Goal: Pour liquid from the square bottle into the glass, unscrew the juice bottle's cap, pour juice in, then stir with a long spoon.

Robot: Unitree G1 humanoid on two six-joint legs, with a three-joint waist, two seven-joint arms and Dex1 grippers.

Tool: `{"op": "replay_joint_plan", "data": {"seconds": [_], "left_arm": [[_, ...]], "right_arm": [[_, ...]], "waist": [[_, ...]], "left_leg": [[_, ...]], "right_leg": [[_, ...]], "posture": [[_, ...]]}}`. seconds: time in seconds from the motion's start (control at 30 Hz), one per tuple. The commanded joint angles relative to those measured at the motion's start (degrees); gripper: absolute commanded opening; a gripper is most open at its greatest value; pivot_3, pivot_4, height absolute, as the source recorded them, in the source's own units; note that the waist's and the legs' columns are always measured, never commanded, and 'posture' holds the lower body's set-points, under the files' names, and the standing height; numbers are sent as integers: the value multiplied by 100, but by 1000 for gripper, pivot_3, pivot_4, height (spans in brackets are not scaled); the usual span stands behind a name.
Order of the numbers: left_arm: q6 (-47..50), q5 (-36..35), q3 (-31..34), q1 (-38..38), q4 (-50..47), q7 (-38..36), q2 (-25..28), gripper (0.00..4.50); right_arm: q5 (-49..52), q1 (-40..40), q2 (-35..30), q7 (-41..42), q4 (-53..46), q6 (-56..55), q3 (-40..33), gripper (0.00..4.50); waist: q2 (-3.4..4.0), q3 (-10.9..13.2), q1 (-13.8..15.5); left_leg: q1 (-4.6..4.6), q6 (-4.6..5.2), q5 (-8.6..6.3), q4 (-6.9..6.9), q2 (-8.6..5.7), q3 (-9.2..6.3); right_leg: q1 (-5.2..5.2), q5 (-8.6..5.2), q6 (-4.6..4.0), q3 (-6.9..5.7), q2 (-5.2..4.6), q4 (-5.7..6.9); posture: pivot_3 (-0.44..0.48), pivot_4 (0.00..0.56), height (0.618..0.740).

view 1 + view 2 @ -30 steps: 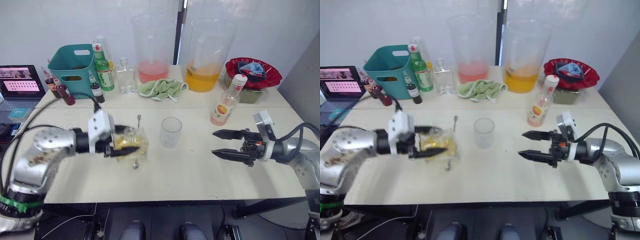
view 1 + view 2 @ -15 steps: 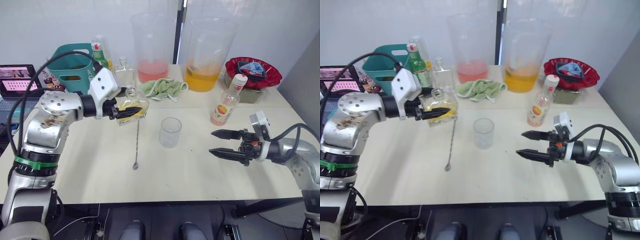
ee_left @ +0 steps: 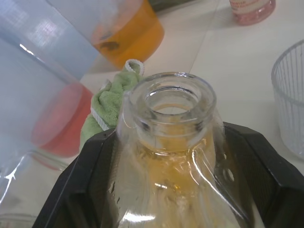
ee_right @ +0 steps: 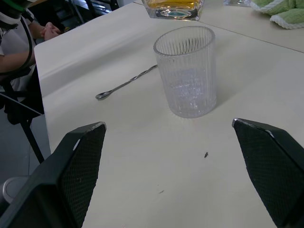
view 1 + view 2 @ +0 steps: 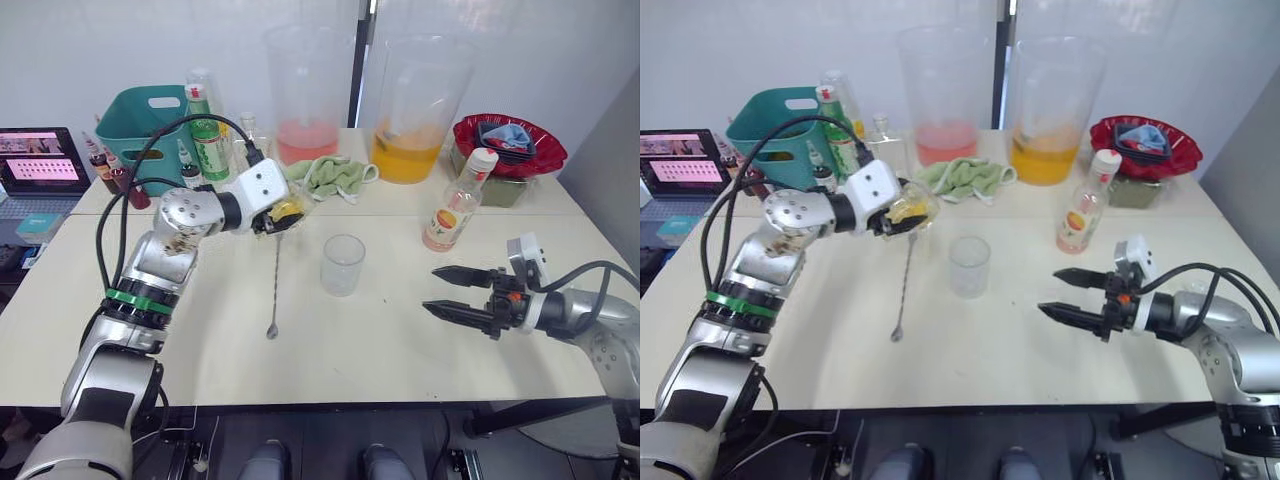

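Note:
My left gripper (image 5: 284, 214) is shut on the square bottle (image 5: 281, 210), which it holds off the table, left of the glass (image 5: 342, 264) and farther back. In the left wrist view the bottle's neck (image 3: 173, 102) is open, yellow liquid lies below it, and a black finger (image 3: 88, 183) sits on each side. The long spoon (image 5: 274, 288) lies on the table left of the glass. Right of the glass stands the juice bottle (image 5: 455, 212) with its cap (image 5: 481, 158) on. My right gripper (image 5: 431, 289) is open, low over the table and pointing at the glass (image 4: 186, 71).
Along the back stand a teal basket (image 5: 150, 125), a green bottle (image 5: 207, 135), two big beakers (image 5: 305, 95) (image 5: 415, 110), a green cloth (image 5: 330, 178) and a red bowl (image 5: 505, 145). A laptop (image 5: 40, 160) sits at the far left. A person (image 4: 19, 38) sits at the near left of the table.
My left arm has lifted the square bottle from just over the spoon, up and towards the back of the table, nearer the glass. The right gripper has barely moved.

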Motion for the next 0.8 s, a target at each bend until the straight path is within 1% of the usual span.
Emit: {"op": "replay_joint_plan", "data": {"seconds": [0.03, 0.1, 0.43, 0.63, 0.7, 0.8], "left_arm": [[-811, 481, -35, -454, 148, 491, -105, 2784], [-1268, 943, -208, -521, 299, 856, -151, 2784], [-2023, 1702, -383, -515, 517, 1573, -521, 2784], [-2597, 2178, -585, -404, 444, 1878, -540, 2784], [-2622, 2243, -583, -394, 483, 1940, -584, 2784], [-2795, 2574, -687, -444, 600, 2201, -581, 2784]], "right_arm": [[206, -7, -90, -71, -252, 97, -281, 4500], [257, 44, -85, -116, -338, 164, -328, 4500], [370, 211, -84, -309, -574, 269, -449, 4500], [344, 260, -85, -372, -605, 229, -480, 4500], [352, 272, -101, -384, -622, 265, -478, 4500], [337, 238, -99, -434, -597, 272, -475, 4500]], "waist": [[0, 0, 5], [-1, 1, 14], [-3, 2, 62], [-3, 2, 78], [-3, 2, 79], [-3, 2, 78]], "left_leg": [[0, 0, 0, 1, 0, 0], [0, 0, 0, 1, 0, 0], [-2, 0, 0, 1, -1, 0], [-2, 0, 0, 2, -2, 1], [-2, 0, 0, 2, -2, 1], [-2, 0, 0, 2, -2, 1]], "right_leg": [[0, 0, 0, 0, 0, 0], [0, 0, 0, 0, 0, -1], [0, 1, 2, 0, -1, 0], [0, 2, 3, 0, -1, 0], [0, 2, 3, 1, -1, 0], [0, 1, 3, 1, -1, 0]], "posture": [[0, 150, 740], [0, 150, 740], [0, 150, 740], [0, 150, 740], [0, 150, 740], [0, 150, 740]]}}
